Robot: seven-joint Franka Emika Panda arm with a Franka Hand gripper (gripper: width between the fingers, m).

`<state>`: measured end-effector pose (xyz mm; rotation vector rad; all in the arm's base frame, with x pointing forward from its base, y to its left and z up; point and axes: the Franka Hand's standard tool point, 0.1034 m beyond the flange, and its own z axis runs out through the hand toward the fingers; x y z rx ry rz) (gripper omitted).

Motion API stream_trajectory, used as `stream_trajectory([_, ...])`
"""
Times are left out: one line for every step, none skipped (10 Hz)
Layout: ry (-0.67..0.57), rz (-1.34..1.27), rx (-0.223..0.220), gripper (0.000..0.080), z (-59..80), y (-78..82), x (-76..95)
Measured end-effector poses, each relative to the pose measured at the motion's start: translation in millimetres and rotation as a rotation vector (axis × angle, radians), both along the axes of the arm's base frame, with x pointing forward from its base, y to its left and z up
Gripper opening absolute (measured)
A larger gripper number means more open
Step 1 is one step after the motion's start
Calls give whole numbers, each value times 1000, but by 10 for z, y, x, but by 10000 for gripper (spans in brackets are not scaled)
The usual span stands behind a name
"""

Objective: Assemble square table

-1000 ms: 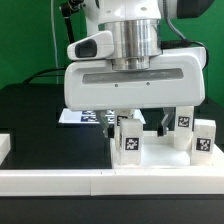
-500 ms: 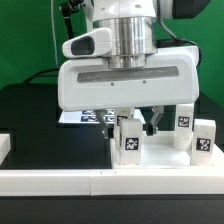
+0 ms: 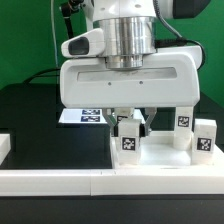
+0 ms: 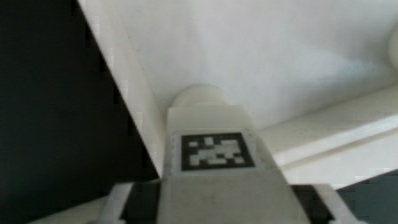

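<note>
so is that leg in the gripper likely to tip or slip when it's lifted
The leg looks like rigid, smooth plastic, so it may slip a little. It is tall and narrow, so it probably tips easily once set down. The gripper seems to hold it near its top.

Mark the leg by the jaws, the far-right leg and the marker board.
leg by the jaws (image 3: 129, 142), exterior view, tagged face.
far-right leg (image 3: 204, 139), exterior view, tagged face.
marker board (image 3: 82, 117), exterior view, visible tagged strip.

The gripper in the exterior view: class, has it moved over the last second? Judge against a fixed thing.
Yes. The gripper has shifted toward the exterior view's left, measured against the fixed front border rail; the legs at the right stayed put.
</note>
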<state>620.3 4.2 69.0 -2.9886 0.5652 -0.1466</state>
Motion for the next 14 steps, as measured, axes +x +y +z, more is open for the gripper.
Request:
stream_trajectory([5, -158, 24, 288, 4, 2, 9])
stream_trajectory([17, -284, 37, 288, 6, 0, 8])
stream_trajectory([27, -420, 68, 288, 6, -6, 8])
stream_trajectory([47, -635, 128, 288, 6, -14, 7])
stream_trajectory([77, -777, 167, 289, 18, -29, 8])
stream_trajectory([80, -793, 170, 289, 14, -21, 4])
stream_trajectory([91, -872, 179, 290, 11, -6, 3])
stream_trajectory([99, -942, 187, 290, 11, -2, 3])
stream_trajectory([113, -1039, 204, 290, 9, 1, 2])
stream_trajectory([132, -1169, 232, 290, 4, 0, 2])
stream_trajectory([153, -1304, 253, 290, -4, 33, 1])
stream_trajectory([164, -1405, 272, 290, -16, 46, 6])
stream_trajectory([165, -1477, 286, 290, -17, 34, 22])
stream_trajectory([166, -1538, 293, 290, -17, 23, 31])
